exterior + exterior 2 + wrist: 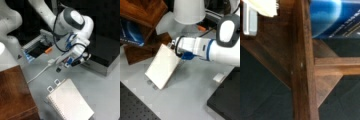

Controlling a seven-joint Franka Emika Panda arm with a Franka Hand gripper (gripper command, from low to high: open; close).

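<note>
Holds the end effector (173,46), open, at the top edge of the cream rectangular spiral-bound notebook (162,66), tilted with its lower edge on the grey surface (192,100). Risks slipping from so shallow a hold, or knocking the dark wooden rack (145,10) just beside.

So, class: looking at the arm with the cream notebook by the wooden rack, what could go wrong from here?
1. The cream notebook stands tilted with only its top edge at the gripper; it might slip and fall flat on the grey table.
2. The wooden rack, holding a blue book, sits close behind; a swing could knock it.
3. The white cable lies near and could snag.
</note>
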